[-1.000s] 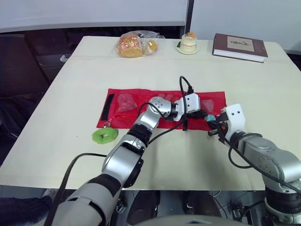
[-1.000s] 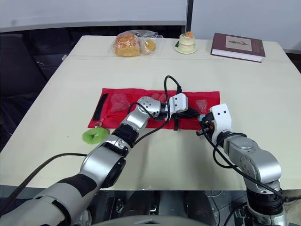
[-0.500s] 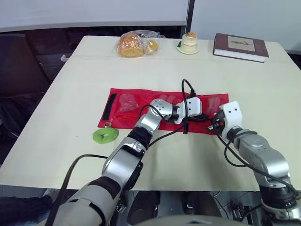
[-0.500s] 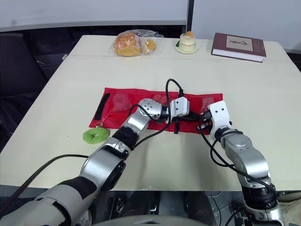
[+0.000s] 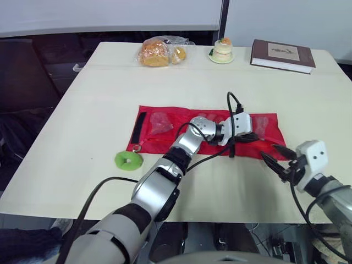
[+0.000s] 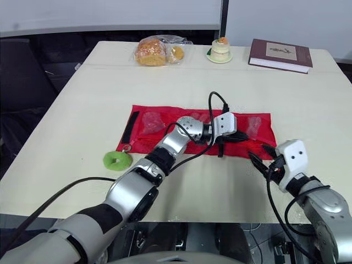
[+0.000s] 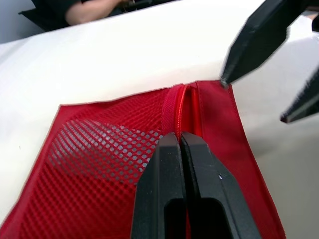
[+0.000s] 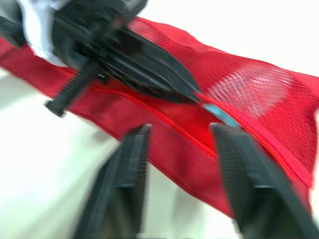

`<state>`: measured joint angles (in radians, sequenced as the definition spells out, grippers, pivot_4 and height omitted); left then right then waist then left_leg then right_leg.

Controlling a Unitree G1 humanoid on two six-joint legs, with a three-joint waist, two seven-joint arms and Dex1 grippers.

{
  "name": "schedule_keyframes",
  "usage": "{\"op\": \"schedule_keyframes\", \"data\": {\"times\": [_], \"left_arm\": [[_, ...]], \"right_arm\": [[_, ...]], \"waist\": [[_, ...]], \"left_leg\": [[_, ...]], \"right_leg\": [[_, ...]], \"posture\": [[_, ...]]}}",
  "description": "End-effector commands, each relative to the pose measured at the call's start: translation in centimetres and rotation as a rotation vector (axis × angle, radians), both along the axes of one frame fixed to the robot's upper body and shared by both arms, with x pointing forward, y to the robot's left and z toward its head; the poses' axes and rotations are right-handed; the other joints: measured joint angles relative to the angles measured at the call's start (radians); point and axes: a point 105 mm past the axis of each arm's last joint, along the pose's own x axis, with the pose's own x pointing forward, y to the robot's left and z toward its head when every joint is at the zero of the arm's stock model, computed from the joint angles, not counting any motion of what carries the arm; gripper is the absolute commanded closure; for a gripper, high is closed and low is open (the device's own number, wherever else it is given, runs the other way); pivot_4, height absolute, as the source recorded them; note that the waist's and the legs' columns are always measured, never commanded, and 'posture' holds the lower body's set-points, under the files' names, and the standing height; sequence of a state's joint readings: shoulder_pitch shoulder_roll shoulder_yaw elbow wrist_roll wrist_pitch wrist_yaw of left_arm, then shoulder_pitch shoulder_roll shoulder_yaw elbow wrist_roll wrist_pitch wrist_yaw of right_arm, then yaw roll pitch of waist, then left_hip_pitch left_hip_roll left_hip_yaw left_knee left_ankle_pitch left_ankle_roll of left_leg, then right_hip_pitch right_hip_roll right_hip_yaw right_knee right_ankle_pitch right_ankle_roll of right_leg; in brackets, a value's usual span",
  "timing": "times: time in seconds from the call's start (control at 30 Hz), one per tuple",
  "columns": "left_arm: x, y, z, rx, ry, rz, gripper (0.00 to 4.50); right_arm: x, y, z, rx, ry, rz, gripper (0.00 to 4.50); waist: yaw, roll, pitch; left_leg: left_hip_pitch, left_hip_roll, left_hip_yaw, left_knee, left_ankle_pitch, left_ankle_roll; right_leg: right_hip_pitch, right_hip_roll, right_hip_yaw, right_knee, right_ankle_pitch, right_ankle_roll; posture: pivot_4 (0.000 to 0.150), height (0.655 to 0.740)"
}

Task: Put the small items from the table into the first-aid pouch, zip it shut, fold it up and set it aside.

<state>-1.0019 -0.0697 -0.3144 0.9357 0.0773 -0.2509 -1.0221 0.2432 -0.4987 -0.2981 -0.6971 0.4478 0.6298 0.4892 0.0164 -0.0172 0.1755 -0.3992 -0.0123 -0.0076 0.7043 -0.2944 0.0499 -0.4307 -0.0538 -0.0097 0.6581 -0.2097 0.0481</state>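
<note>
The red first-aid pouch [image 5: 176, 113] lies unfolded and flat on the cream table [image 5: 82, 110], its long side running left to right in front of you. Pale items show through its mesh pockets [image 7: 99, 144].

Your left arm reaches across the pouch. The left gripper [image 7: 178, 138] has its two black fingers pressed together, flat on the zipper [image 7: 174, 107] near the pouch's right end. You cannot tell whether anything is pinched between them. In the right wrist view a small teal tab [image 8: 215, 113] sits on the zipper line just past those fingertips.

Your right gripper [image 5: 268, 151] is partly open and holds nothing. It sits at the near right corner of the pouch. In the left wrist view one of its fingertips [image 7: 225, 79] is right at the pouch's end edge by the zipper, and the other is over bare table beside it.

A black strip [image 5: 140, 125] lies along the pouch's left end. A green ring-shaped item [image 5: 128, 160] rests on the table just beside the near left corner of the pouch.

Along the far edge of the table stand a bag of bread [image 5: 159, 52], a small cake [image 5: 223, 49] and a dark red book [image 5: 282, 54], all well apart from the pouch.
</note>
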Motion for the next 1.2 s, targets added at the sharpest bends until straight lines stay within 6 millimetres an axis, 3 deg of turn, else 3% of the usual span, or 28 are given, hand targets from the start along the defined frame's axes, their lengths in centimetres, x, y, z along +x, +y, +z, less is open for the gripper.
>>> {"op": "schedule_keyframes", "data": {"times": [0.03, 0.07, 0.1, 0.2, 0.23, 0.33, 0.43, 0.6, 0.7, 0.8, 0.9, 1.03, 1.2], "left_arm": [[0.1, -0.8, 1.7, -0.057, -0.016, 0.001, 4.21], [0.1, -0.8, 1.8, -0.062, -0.006, -0.003, 3.89], [-0.1, -0.7, 1.9, -0.064, 0.004, -0.026, 3.62], [-0.7, 0.2, 2.7, -0.074, 0.006, -0.083, 2.18], [-0.7, 0.7, 3.0, -0.08, 0.004, -0.094, 1.51], [-1.2, 3.1, 4.1, -0.09, 0.018, -0.134, 0.11], [-1.9, 5.2, 4.7, -0.083, 0.035, -0.162, 0.04], [-4.0, 11.3, 5.4, 0.006, 0.067, -0.208, 0.04], [-4.6, 13.8, 5.6, 0.057, 0.067, -0.172, 0.04], [-5.0, 15.3, 6.0, 0.082, 0.059, -0.126, 0.0], [-5.7, 16.7, 6.4, 0.095, 0.067, -0.083, 0.0], [-6.6, 18.0, 6.4, 0.123, 0.087, -0.041, 0.0], [-6.8, 18.6, 6.2, 0.148, 0.097, 0.004, 0.0]], "right_arm": [[-0.3, -0.8, 1.2, 0.022, -0.054, -0.04, 0.46], [-0.2, -1.0, 1.1, 0.03, -0.052, -0.056, 0.01], [-0.1, -1.4, 0.8, 0.034, -0.044, -0.083, 0.0], [0.4, -2.6, -0.2, 0.056, -0.002, -0.162, 0.0], [0.6, -2.8, -0.4, 0.065, 0.004, -0.183, 0.0], [1.3, -3.4, -1.0, 0.121, 0.038, -0.227, 0.0], [1.7, -3.8, -1.5, 0.157, 0.072, -0.246, 0.0], [2.7, -4.0, -2.7, 0.254, 0.154, -0.256, 0.0], [3.0, -4.0, -3.7, 0.245, 0.214, -0.257, 0.0], [3.1, -3.9, -4.2, 0.233, 0.246, -0.243, 0.8], [3.1, -4.0, -4.0, 0.235, 0.241, -0.232, 2.29], [2.6, -6.1, -3.7, 0.144, 0.225, -0.297, 4.43], [1.8, -11.0, -3.0, 0.06, 0.203, -0.474, 4.43]], "waist": [[-0.003, 0.0, 0.0], [-0.005, 0.0, 0.0], [-0.005, 0.0, 0.0], [-0.005, 0.0, 0.0], [-0.004, 0.0, 0.0], [-0.008, 0.001, 0.0], [-0.007, 0.001, 0.0], [-0.006, 0.002, 0.0], [-0.004, 0.002, 0.0], [-0.002, 0.002, 0.0], [-0.005, 0.002, 0.0], [-0.007, 0.003, 0.0], [0.004, 0.003, 0.0]], "left_leg": [[0.0, 0.0, 0.0, 0.0, 0.0, 0.0], [0.0, 0.0, 0.001, 0.0, 0.0, 0.0], [0.001, 0.0, 0.001, 0.0, 0.0, 0.0], [0.001, 0.001, 0.001, 0.0, 0.0, 0.0], [0.001, 0.001, 0.001, 0.0, 0.0, 0.0], [0.001, 0.002, 0.002, 0.0, 0.0, 0.0], [0.002, 0.003, 0.002, 0.0, 0.0, 0.0], [0.002, 0.003, 0.002, 0.0, 0.0, 0.0], [0.002, 0.003, 0.002, 0.0, 0.0, 0.0], [0.002, 0.003, 0.002, 0.0, 0.0, 0.0], [0.002, 0.003, 0.002, 0.0, 0.0, 0.0], [0.002, 0.004, 0.002, -0.001, 0.0, 0.0], [0.002, 0.002, 0.001, 0.0, 0.0, 0.0]], "right_leg": [[0.0, 0.0, 0.0, 0.0, 0.0, 0.0], [0.0, 0.0, 0.0, 0.0, 0.0, 0.0], [0.0, 0.0, 0.001, 0.0, 0.0, 0.0], [0.0, 0.001, 0.001, 0.001, 0.0, 0.0], [0.0, 0.001, 0.001, 0.001, 0.0, 0.0], [0.0, 0.001, 0.001, 0.001, 0.0, 0.0], [0.0, 0.001, 0.002, 0.001, 0.0, -0.001], [0.0, 0.001, 0.002, 0.001, 0.0, -0.001], [0.0, 0.001, 0.002, 0.001, 0.0, -0.001], [0.0, 0.001, 0.001, 0.001, 0.0, -0.001], [0.0, 0.001, 0.001, 0.001, 0.0, -0.001], [0.0, 0.002, 0.002, 0.001, 0.0, -0.001], [0.001, 0.001, 0.002, 0.0, 0.0, -0.001]], "posture": [[0.15, 0.7289], [0.15, 0.7289], [0.15, 0.7289], [0.15, 0.7289], [0.15, 0.7289], [0.15, 0.7289], [0.15, 0.7289], [0.15, 0.7289], [0.15, 0.7289], [0.15, 0.7289], [0.15, 0.7289], [0.15, 0.7289], [0.15, 0.7289]]}}
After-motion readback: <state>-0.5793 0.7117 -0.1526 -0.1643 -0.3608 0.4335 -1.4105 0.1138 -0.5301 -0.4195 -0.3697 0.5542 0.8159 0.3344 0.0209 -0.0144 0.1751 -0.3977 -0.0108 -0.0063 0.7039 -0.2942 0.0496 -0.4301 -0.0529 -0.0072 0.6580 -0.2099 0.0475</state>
